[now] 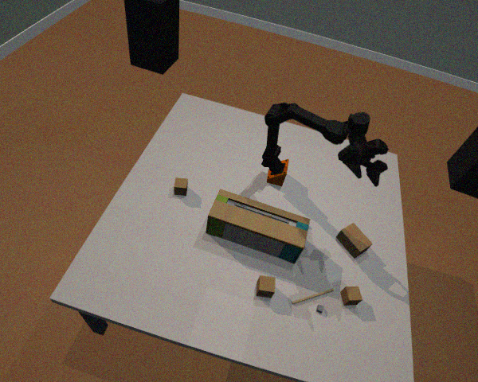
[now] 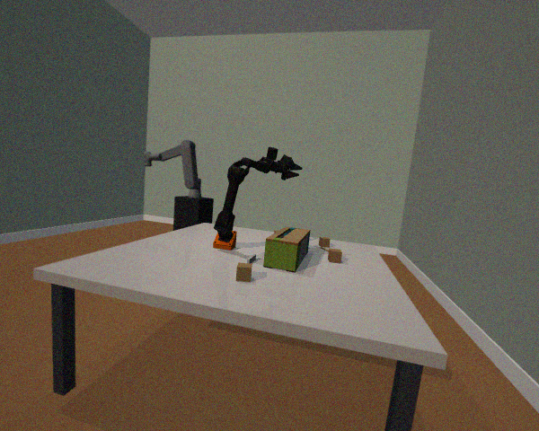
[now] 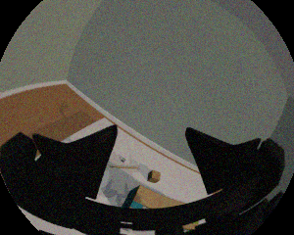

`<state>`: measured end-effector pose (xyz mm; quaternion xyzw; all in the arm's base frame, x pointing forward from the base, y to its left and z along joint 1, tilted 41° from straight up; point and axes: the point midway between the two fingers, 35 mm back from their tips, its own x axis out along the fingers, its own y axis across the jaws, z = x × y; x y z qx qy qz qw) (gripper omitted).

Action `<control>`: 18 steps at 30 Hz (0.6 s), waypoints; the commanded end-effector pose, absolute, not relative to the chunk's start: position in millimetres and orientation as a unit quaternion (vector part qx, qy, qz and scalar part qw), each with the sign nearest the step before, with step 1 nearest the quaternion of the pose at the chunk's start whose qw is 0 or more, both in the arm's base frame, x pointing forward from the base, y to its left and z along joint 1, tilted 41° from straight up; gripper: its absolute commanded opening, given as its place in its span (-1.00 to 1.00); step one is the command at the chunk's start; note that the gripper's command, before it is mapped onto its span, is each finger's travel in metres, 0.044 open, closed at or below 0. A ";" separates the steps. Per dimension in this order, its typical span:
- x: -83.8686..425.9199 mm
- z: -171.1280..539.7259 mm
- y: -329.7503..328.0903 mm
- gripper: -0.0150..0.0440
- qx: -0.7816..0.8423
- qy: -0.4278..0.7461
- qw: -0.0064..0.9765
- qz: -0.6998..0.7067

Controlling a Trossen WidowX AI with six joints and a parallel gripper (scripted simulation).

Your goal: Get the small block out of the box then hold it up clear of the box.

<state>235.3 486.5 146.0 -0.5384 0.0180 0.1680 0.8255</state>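
Note:
The box (image 1: 253, 224) (image 2: 281, 253) stands upright on the table (image 1: 148, 263) (image 2: 177, 283), with a green end, a teal end and a long slot in its wooden top. Its front panel looks dark. I cannot make out the block inside for certain; a small pale patch shows in the slot near the teal end. A small grey cube (image 1: 319, 308) (image 3: 122, 159) lies on the table in front of the box, past the teal end. My gripper (image 1: 367, 180) (image 2: 300, 171) (image 3: 153, 130) is open and empty, high in the air above the table and clear of the box.
A thin wooden stick (image 1: 312, 296) (image 3: 124, 167) lies between two wooden cubes (image 1: 265, 286) (image 1: 351, 296). A larger wooden block (image 1: 354, 239) is beyond the teal end. Another wooden cube (image 1: 181, 186) (image 2: 243, 272) is off the green end. The orange arm base (image 1: 277, 177) (image 2: 224, 241) is behind the box.

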 end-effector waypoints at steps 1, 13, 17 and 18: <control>237.3 145.8 485.1 0.86 -0.534 0.022 0.828 0.168; 324.8 128.7 364.3 0.86 -0.221 0.267 0.934 0.082; 333.7 124.9 328.8 0.86 -0.135 0.321 0.937 0.031; 335.1 124.1 320.0 0.86 -0.114 0.334 0.936 0.016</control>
